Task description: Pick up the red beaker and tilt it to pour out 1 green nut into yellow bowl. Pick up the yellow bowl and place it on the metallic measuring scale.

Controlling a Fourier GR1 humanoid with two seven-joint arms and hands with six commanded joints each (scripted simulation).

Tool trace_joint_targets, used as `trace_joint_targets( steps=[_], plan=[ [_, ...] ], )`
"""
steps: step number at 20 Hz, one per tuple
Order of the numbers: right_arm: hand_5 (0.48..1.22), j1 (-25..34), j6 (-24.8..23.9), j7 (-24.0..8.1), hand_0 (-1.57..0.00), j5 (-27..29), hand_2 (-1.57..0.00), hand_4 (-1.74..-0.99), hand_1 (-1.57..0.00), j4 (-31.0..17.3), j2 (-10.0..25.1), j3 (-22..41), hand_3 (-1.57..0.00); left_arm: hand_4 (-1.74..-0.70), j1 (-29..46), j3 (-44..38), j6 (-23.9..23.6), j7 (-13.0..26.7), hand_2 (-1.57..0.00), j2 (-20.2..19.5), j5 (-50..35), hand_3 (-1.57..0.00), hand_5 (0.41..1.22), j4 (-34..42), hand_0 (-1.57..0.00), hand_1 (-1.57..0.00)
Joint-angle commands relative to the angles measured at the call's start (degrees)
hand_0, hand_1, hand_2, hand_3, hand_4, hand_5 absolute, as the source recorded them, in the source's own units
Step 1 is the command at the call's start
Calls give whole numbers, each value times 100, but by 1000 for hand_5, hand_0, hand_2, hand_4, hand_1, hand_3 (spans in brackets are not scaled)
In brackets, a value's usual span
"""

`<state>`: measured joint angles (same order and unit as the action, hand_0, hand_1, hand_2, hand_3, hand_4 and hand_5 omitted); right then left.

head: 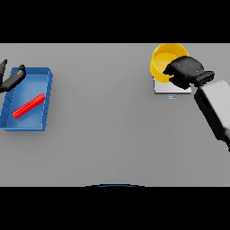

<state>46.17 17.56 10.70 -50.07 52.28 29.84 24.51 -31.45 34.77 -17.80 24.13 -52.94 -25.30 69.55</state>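
The yellow bowl (164, 59) is over the far edge of the metallic scale (172, 88), a pale square plate at the table's far right. I cannot tell whether the bowl rests on it or hangs just above. My right hand (185, 70) is at the bowl's near right rim with its fingers curled on it. The red beaker (28, 106) lies on its side in a blue tray (46, 99) at the far left. My left hand (12, 79) shows at the left edge over the tray's far corner, fingers straight and holding nothing. No green nut shows.
The blue tray takes up the table's left side. My right forearm (217, 108) runs from the lower right towards the scale.
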Motion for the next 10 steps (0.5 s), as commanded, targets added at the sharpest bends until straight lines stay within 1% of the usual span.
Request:
trace_joint_targets(
  steps=[1, 2, 3, 4, 5, 6, 8, 10],
  plan=[
    [1221, -7, -86, 92, -1571, 7, -1500, -1741, -1571, -170, -2, -29, -1169, -719, -7, -20, 42, 29, 1, -27, -22, 1, 725, -32, 1, 1],
    [1221, 1, -157, 140, -1571, -10, -1487, -1741, -1571, -312, -5, -32, -1195, -720, 8, -34, 41, 0, 1, -21, -33, 1, 720, -43, 1, 1],
    [1221, 15, -225, 114, -1571, -31, -1474, -1741, -1571, -472, -46, -44, -1235, -722, -25, -33, 30, 41, 1, -18, -33, 1, 717, -24, 1, 1],
    [1221, 89, -285, 138, -1571, -50, -1464, -1741, -1571, -708, -77, -74, -1268, -724, -21, -38, 11, 21, 1, 4, -43, 1, 714, -17, 1, 1],
    [1221, 97, -295, 136, -1571, -44, -1451, -1741, -1571, -812, -74, -99, -1295, -726, -8, -20, -3, 17, 1, -16, -16, 1, 713, 22, 1, 1],
    [1221, 176, -354, 125, -1571, -19, -1439, -1741, -1571, -1042, -154, -158, -1318, -725, 3, -10, 6, 4, 1, 4, -6, 1, 712, -27, 1, 1],
    [1221, 256, -382, 297, -1571, 4, -1418, -1741, -1571, -1309, -226, -201, -1349, -725, -13, 7, 28, 48, 1, 39, -12, 1, 710, -56, 1, 1],
    [1221, 299, -324, 328, -1548, 72, -1393, -1741, -1571, -1487, -255, -284, -1407, -729, 24, 0, -13, 26, 1, 48, -32, 1, 714, 10, 1, 1]
  ],
)
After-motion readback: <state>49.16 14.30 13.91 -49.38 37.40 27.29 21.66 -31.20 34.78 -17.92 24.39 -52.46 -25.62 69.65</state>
